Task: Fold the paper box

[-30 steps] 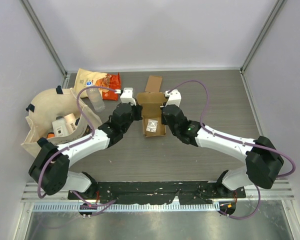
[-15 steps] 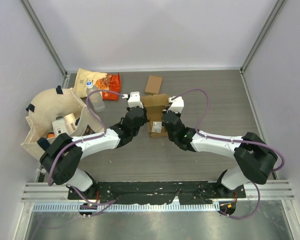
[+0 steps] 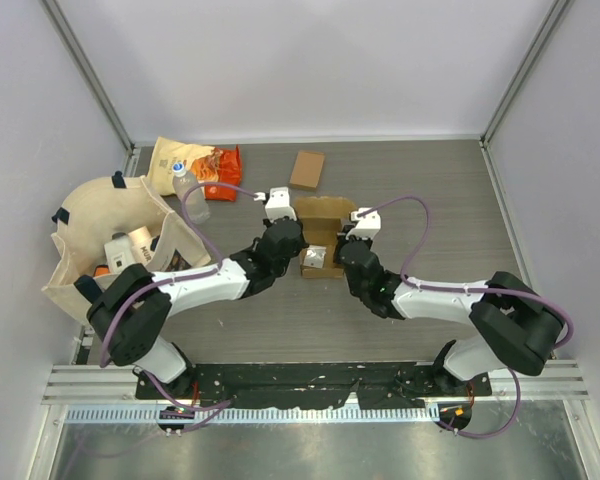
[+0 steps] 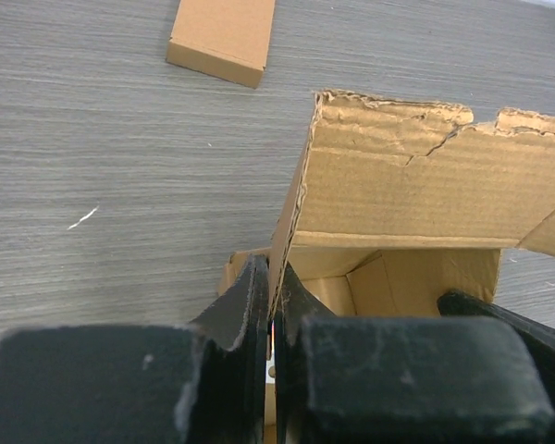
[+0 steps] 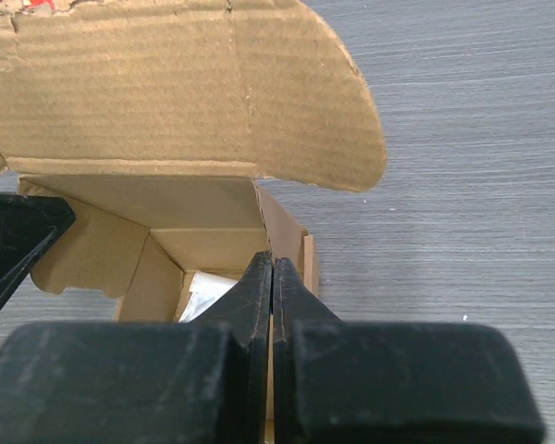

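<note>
The paper box is brown cardboard and lies open at mid-table, with a white packet inside. My left gripper is shut on the box's left wall. In the left wrist view that wall edge runs between the fingers of the left gripper, and the back flap of the box stands up. My right gripper is shut on the right wall. The right wrist view shows the right gripper pinching that wall, with the rounded lid flap of the box above and the packet inside.
A small flat cardboard piece lies behind the box. A beige tote bag with items in it, an orange snack packet and a clear bottle sit at the left. Grey walls enclose the table.
Both grippers have drawn the box toward the arm bases and slightly right, away from the small cardboard piece. Its back flap now stands up.
</note>
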